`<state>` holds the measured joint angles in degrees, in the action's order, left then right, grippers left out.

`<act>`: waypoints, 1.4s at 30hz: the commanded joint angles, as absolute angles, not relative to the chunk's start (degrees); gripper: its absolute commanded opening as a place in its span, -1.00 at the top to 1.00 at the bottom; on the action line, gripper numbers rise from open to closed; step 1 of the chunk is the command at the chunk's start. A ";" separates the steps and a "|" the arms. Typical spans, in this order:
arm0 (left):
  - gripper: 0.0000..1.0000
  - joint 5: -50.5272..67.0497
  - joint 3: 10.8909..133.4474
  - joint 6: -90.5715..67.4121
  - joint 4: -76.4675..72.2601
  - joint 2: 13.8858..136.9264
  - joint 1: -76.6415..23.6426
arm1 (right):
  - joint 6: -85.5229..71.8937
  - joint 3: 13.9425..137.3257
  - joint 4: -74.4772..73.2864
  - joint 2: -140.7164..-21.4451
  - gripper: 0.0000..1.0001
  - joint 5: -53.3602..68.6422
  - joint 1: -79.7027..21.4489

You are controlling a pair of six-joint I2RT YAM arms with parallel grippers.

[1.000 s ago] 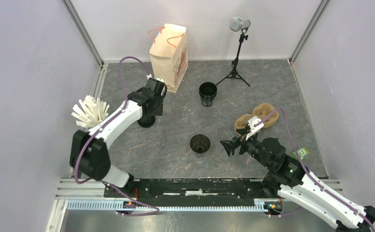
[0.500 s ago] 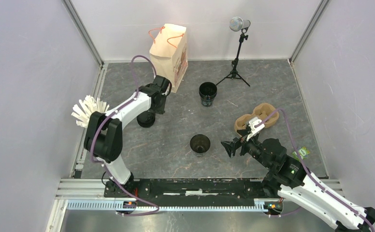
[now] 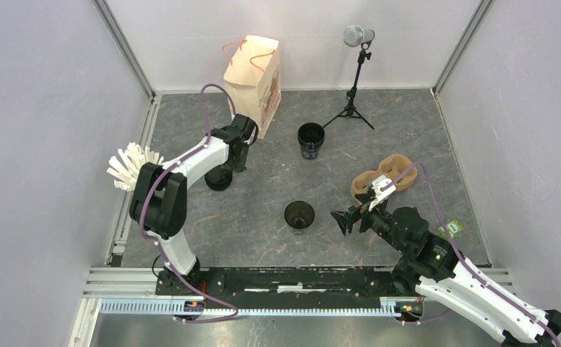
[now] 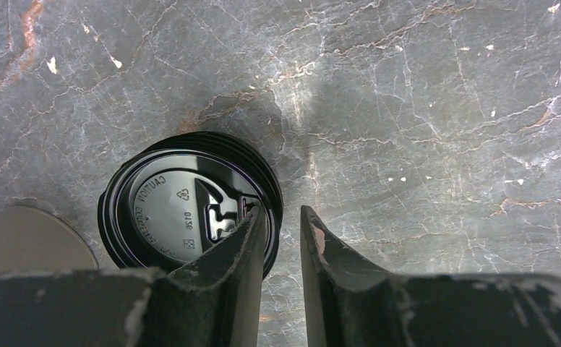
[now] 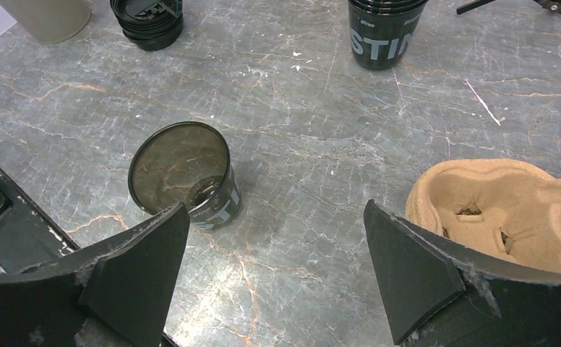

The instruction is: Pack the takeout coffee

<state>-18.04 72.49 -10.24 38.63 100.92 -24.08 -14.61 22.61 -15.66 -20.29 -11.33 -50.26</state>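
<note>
Only your overhead view shows the paper bag (image 3: 252, 83) at the table's (image 3: 422, 130) far edge. The cup carrier (image 3: 382, 177) lies beside the right gripper (image 5: 275, 208), which gapes wide and empty toward the near open cup (image 5: 183, 177). The far cup (image 3: 311, 139) stands mid-table. Only the left wrist view shows the left gripper (image 4: 283, 211) pinched to a slit at the black lid's (image 4: 183, 210) edge. Whether it grips, you cannot tell.

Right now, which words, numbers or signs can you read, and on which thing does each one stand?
"STIN": big white letters on the far cup, the rest out of sight.
"CAUTION": raised letters on the lid, beside a recycling triangle; digits nearby unclear.
On the near cup: white letters, mostly hidden, unreadable.
The paper bag print and green packet label: too blurred to read.
</note>
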 commanded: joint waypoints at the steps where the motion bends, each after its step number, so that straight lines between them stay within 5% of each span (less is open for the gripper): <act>1: 0.39 -19.98 74.49 -7.39 38.32 101.16 -23.86 | -13.48 23.99 -15.69 -19.88 -0.96 -12.52 -50.57; 15: 0.56 -19.97 74.45 -7.47 38.50 102.07 -23.90 | -13.03 24.15 -16.61 -19.38 -0.96 -13.22 -50.54; 21: 0.94 -19.97 74.53 -7.65 38.52 100.94 -23.85 | -12.99 23.83 -16.98 -18.90 -0.96 -13.58 -50.56; 42: 0.95 -7.98 78.76 -11.50 45.09 86.66 -23.82 | -14.48 19.79 -8.53 -18.20 -0.96 -13.23 -50.53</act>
